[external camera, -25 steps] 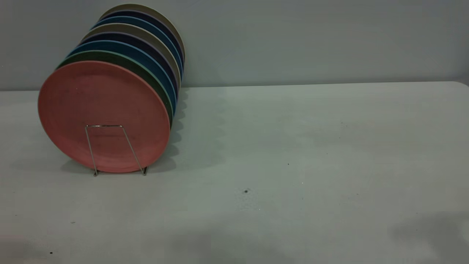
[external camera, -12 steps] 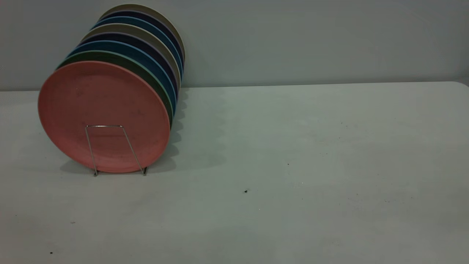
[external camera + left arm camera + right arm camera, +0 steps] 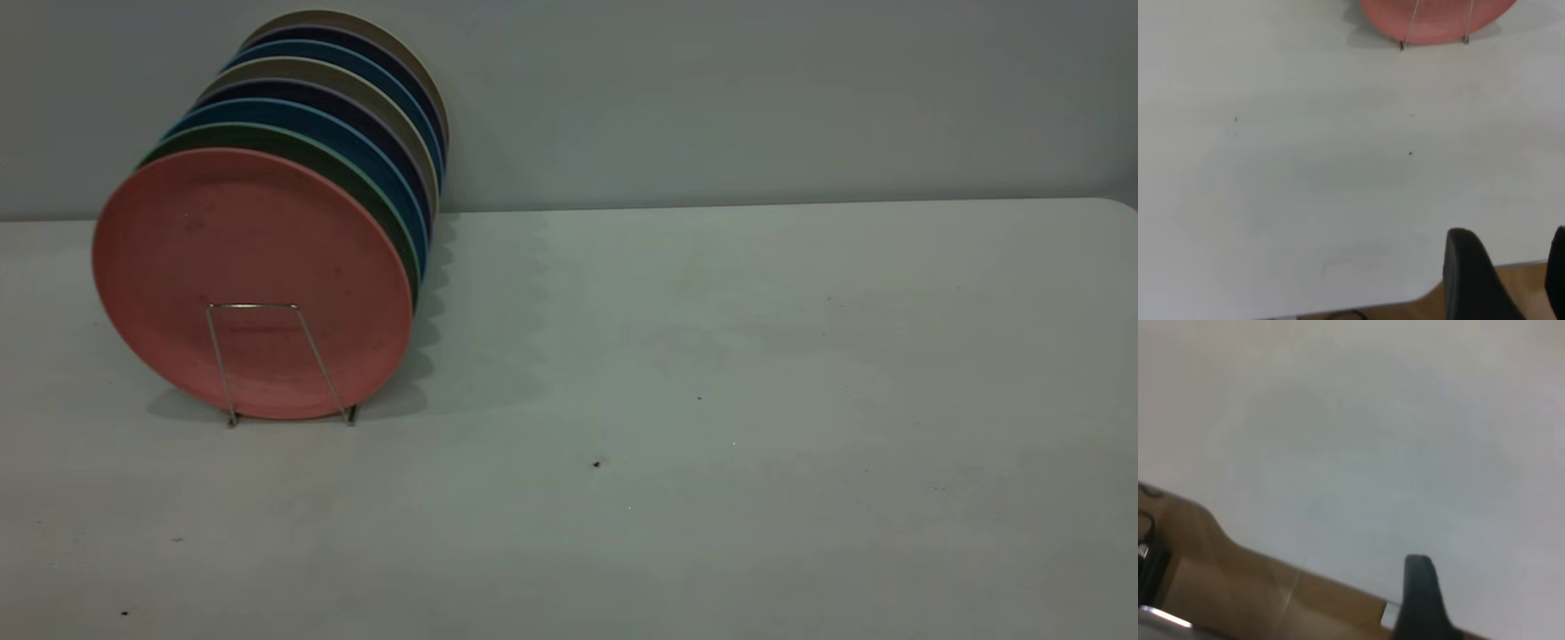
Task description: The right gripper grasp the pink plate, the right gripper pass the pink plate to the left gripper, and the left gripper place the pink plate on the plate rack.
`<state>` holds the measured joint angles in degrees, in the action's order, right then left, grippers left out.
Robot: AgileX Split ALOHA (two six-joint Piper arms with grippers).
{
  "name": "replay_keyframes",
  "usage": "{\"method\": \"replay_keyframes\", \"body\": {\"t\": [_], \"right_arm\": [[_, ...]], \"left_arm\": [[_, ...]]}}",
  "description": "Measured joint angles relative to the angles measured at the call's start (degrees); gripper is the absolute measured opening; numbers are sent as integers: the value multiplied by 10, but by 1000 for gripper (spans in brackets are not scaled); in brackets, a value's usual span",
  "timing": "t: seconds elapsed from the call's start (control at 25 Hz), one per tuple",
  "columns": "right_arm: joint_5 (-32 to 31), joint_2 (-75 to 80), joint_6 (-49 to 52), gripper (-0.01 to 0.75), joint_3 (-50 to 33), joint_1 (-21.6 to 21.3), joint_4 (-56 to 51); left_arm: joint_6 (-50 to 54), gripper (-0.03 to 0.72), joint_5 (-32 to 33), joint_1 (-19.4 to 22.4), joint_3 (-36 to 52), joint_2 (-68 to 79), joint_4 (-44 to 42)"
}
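Note:
The pink plate (image 3: 240, 240) stands upright at the front of the plate rack (image 3: 253, 305) at the table's left, behind one short wire loop. Its lower rim (image 3: 1438, 20) and the rack's wire feet (image 3: 1408, 30) show in the left wrist view, far from my left gripper (image 3: 1510, 243). That gripper hangs open and empty over the table's near edge. My right gripper (image 3: 1420, 597) shows only as one dark part over another edge of the table, with nothing near it. Neither gripper appears in the exterior view.
Behind the pink plate stand several more plates, a green one (image 3: 293, 147) first, then blue, dark and beige ones. The grey table (image 3: 711, 356) runs right to a grey wall. Wooden floor (image 3: 1238, 587) lies past the table's edge.
Dark shadows along the table's front edge in the exterior view have faded away. The plates and the rack have not moved.

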<state>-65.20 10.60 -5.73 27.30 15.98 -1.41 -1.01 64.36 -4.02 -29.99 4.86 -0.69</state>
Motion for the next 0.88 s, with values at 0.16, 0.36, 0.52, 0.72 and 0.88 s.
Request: {"method": "replay_keyframes", "body": {"t": [0.16, 0.36, 0.52, 0.72, 0.88], "right_arm": [[1, -10, -1, 552, -1, 0, 0], [2, -10, -2, 552, -2, 0, 0], [2, -10, -2, 552, -2, 0, 0], [3, -10, -2, 552, -2, 0, -1], [3, -10, -2, 552, -2, 0, -1]], "left_arm": [[-24, 316, 2, 0, 19, -39, 7], [-36, 316, 4, 0, 22, -54, 48], [-38, 316, 4, 0, 22, -55, 56], [-38, 316, 4, 0, 22, -55, 57], [-38, 316, 4, 0, 22, -56, 57]]}}
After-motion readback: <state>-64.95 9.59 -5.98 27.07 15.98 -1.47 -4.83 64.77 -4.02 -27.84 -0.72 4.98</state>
